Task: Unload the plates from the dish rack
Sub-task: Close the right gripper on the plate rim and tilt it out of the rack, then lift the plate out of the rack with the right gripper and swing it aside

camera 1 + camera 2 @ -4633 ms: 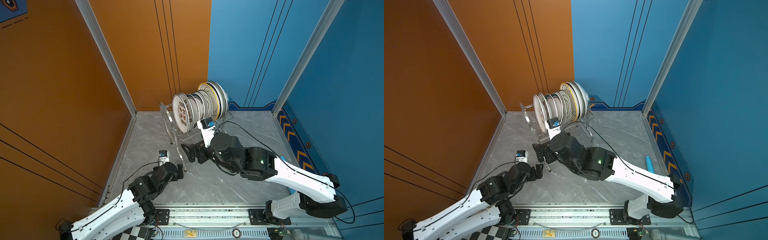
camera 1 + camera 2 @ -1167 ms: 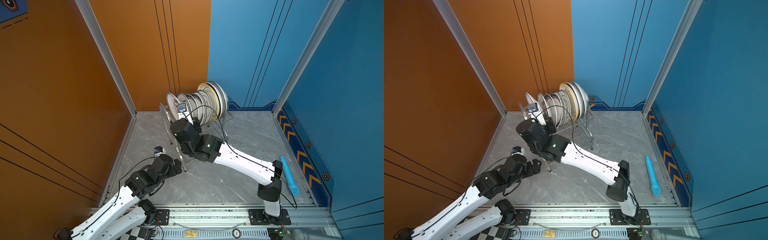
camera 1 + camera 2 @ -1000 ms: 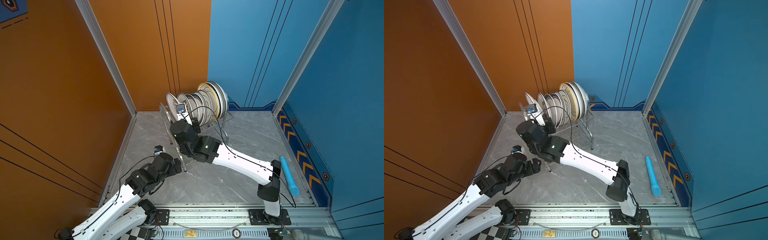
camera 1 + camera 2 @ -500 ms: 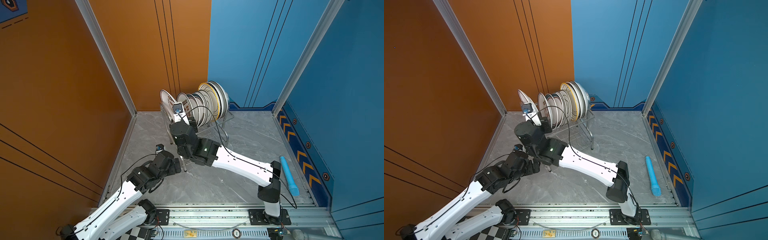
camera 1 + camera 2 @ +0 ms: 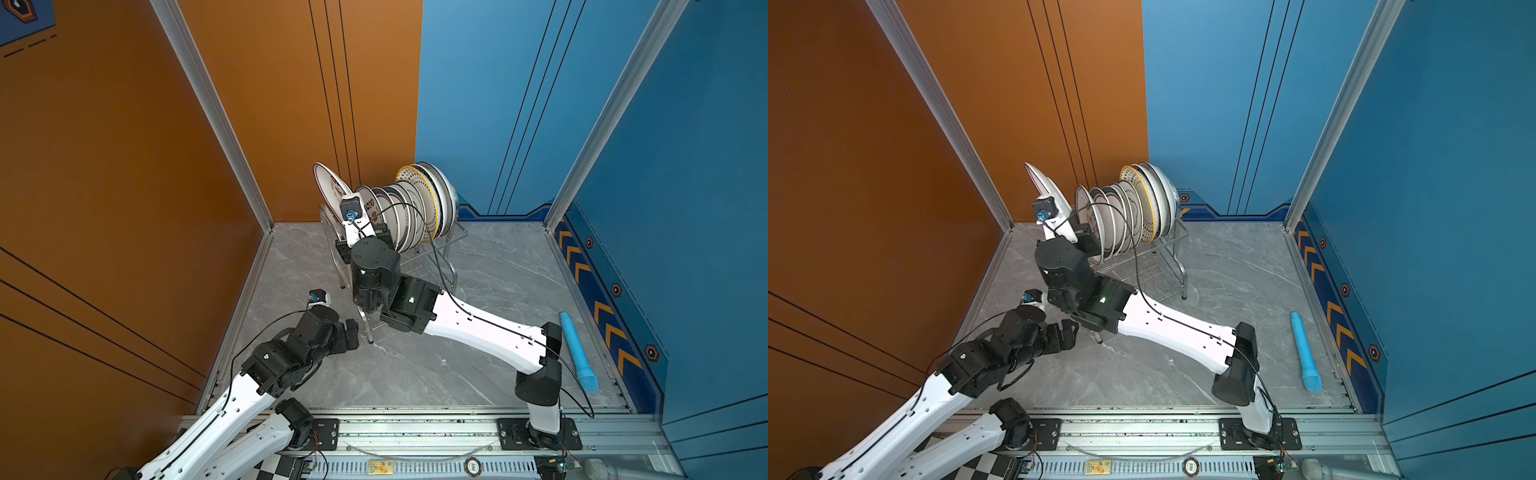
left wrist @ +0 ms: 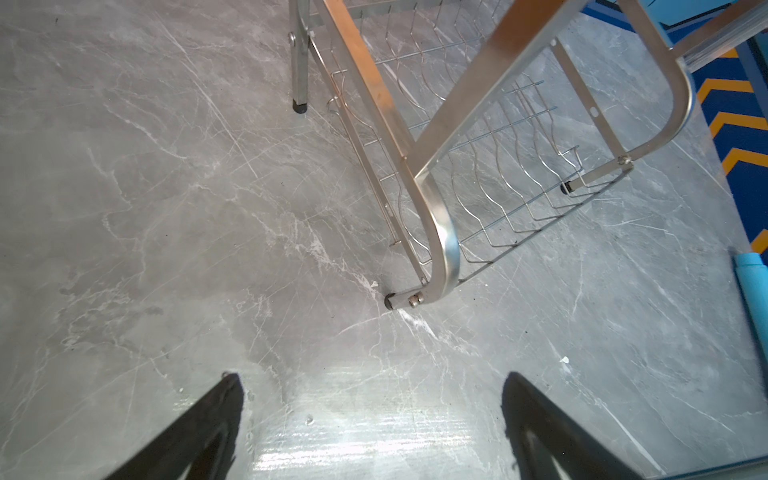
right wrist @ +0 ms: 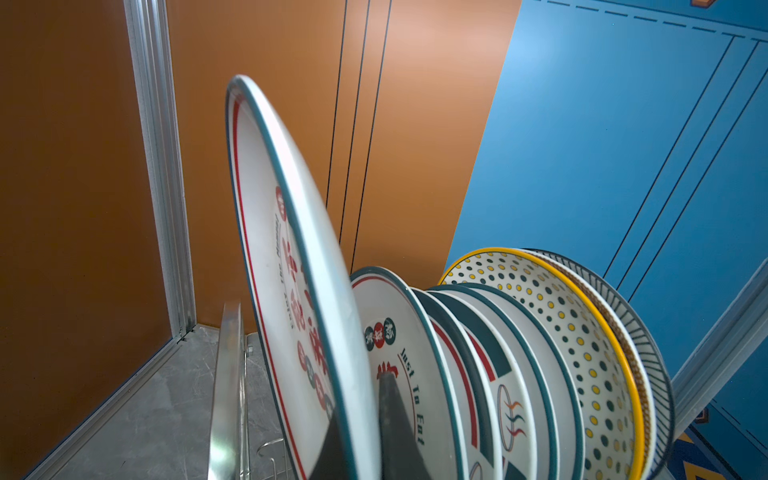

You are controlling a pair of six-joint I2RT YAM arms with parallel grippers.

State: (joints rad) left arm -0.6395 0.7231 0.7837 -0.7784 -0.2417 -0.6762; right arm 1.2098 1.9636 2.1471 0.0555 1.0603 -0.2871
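Observation:
The dish rack (image 5: 451, 249) (image 5: 1179, 266) stands at the middle of the back wall with several plates (image 5: 415, 208) (image 5: 1133, 208) (image 7: 540, 332) on edge in its upper tier. My right gripper (image 7: 361, 415) is shut on the rim of the front plate (image 5: 328, 187) (image 5: 1044, 187) (image 7: 282, 232), white with a teal rim and red characters. That plate stands higher than the row and leans toward the orange wall; its lower edge is hidden. My left gripper (image 5: 353, 332) (image 5: 1071, 328) (image 6: 372, 378) hangs open and empty over the floor by the rack's near leg (image 6: 390, 300).
A light blue cylinder (image 5: 577, 353) (image 5: 1306, 353) (image 6: 752, 282) lies on the floor at the right, near the blue wall. The orange wall stands close behind and to the left of the rack. A metal rail (image 5: 415, 428) runs along the front edge.
My right gripper has raised the front plate up out of the row and tipped it toward the orange wall. The left arm has barely moved and stays open.

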